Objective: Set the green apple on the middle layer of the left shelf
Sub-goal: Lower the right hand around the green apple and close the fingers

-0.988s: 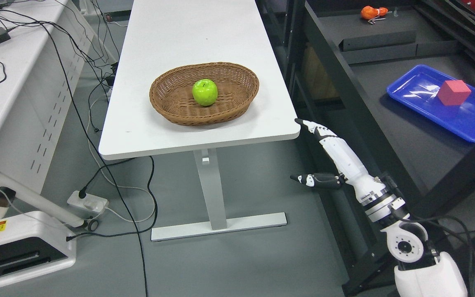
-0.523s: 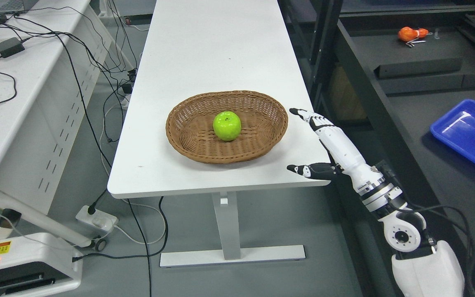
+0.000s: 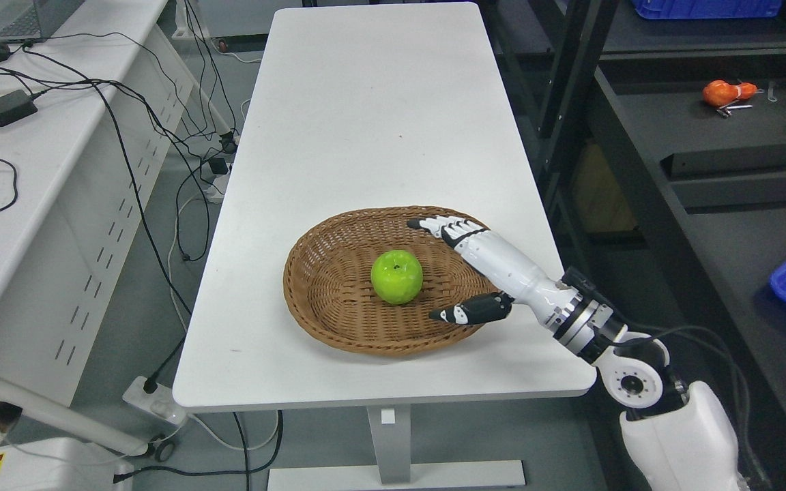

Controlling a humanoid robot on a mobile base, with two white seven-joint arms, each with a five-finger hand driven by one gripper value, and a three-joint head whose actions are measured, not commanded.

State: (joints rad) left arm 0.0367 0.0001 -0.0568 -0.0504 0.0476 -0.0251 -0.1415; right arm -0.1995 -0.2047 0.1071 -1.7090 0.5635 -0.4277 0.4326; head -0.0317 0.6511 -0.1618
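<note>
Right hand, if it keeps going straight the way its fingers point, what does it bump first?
Probably the shiny green apple in the brown woven wicker basket; the right hand is open beside it, though height is unclear.

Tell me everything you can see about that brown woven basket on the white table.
The brown woven wicker basket is a shallow oval bowl with a thick braided rim, sitting flat near the front edge of the long white table. A shiny round green apple rests at its middle, stem dimple up. The robot's white and black right hand reaches over the basket's right side, open, fingers and thumb flanking the apple without touching it.
</note>
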